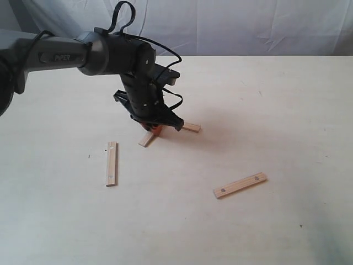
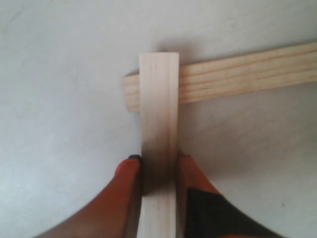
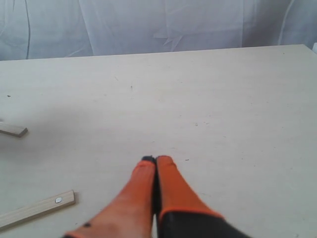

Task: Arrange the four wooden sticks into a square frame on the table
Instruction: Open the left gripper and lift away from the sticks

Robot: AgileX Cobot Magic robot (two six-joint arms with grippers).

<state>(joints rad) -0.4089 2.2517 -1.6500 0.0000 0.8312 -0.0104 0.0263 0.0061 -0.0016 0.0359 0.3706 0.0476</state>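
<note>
My left gripper (image 1: 154, 130) reaches down to the table (image 1: 265, 110) and is shut on one wooden stick (image 1: 147, 139). In the left wrist view the orange fingers (image 2: 128, 171) pinch that stick (image 2: 158, 114) by its long edges. Its far end lies across the end of a second stick (image 2: 237, 74), making a corner; this second stick (image 1: 191, 127) pokes out from under the gripper. A third stick (image 1: 112, 163) lies to the left and a fourth (image 1: 240, 185) to the front right, both flat and apart. My right gripper (image 3: 156, 159) is shut on nothing above the table, near the fourth stick (image 3: 37, 209).
A white cloth backdrop (image 1: 248, 25) hangs behind the table's far edge. The left arm (image 1: 55, 55) reaches in from the left, with black cables looping above it. In the right wrist view, the end of the second stick (image 3: 14, 130) shows at the picture's edge.
</note>
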